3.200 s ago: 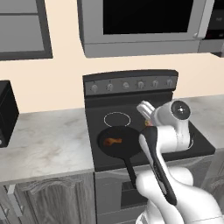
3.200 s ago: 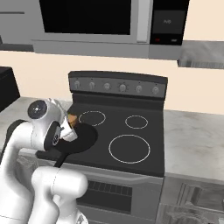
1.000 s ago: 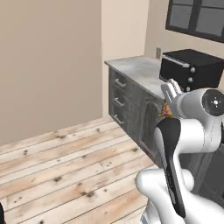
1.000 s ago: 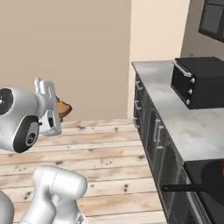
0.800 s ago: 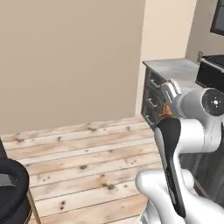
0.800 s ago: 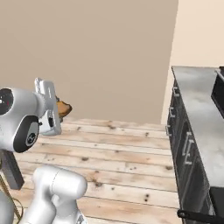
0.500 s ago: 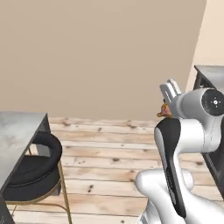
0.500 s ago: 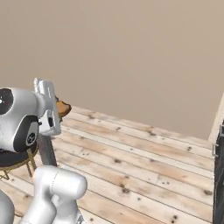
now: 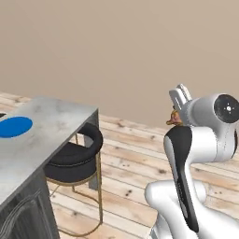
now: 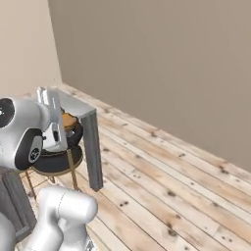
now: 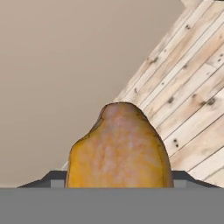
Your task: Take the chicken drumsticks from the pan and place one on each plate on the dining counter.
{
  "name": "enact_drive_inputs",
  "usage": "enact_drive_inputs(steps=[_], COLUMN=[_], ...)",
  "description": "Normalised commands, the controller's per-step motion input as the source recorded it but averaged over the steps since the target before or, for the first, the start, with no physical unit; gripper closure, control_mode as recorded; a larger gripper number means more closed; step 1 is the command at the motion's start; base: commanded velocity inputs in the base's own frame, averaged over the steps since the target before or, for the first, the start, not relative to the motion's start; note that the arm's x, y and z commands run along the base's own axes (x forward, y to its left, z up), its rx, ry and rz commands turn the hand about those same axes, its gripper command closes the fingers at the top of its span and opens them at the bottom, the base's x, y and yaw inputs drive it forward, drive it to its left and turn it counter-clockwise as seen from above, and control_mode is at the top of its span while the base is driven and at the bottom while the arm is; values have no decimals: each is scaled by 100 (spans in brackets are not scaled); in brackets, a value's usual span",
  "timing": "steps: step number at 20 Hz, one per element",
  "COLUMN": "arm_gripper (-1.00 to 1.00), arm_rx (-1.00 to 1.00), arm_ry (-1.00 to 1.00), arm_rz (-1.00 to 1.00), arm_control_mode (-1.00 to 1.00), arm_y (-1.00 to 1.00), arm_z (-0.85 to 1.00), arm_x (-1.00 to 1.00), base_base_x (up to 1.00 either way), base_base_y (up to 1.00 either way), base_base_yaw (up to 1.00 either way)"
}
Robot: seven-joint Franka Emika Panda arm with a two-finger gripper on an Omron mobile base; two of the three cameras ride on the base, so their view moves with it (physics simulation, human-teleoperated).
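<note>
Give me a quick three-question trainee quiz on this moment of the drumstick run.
1. True or false: the gripper is closed on a chicken drumstick.
2. Which plate shows on the dining counter in the left base view? A) red-rimmed white B) blue C) green
3. What stands beside the counter's end, on the wooden floor?

Key
1. True; the drumstick sits between the fingers, raised off the counter.
2. B, the blue plate, with nothing on it.
3. A black stool with thin gold legs.
</note>
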Motion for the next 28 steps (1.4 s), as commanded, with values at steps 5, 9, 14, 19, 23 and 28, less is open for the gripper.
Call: enact_drive_inputs(steps=[5,9,14,19,23,28], arm_gripper=[100,100,100,100,100,100], arm_rx=[0,0,0,0,0,0], arm_ry=[0,0,0,0,0,0], arm_rz=[0,0,0,0,0,0], arm_control_mode=[100,100,100,100,100,100], arm_y=[0,0,0,0,0,0], arm_z=[0,0,0,0,0,0], arm_x=[0,0,0,0,0,0], base_base_x=[8,31,51,59,50,48], base_base_y=[-4,-18,-38,-36,-28,-22], base_base_yaw=[68,62,54,50,49,45])
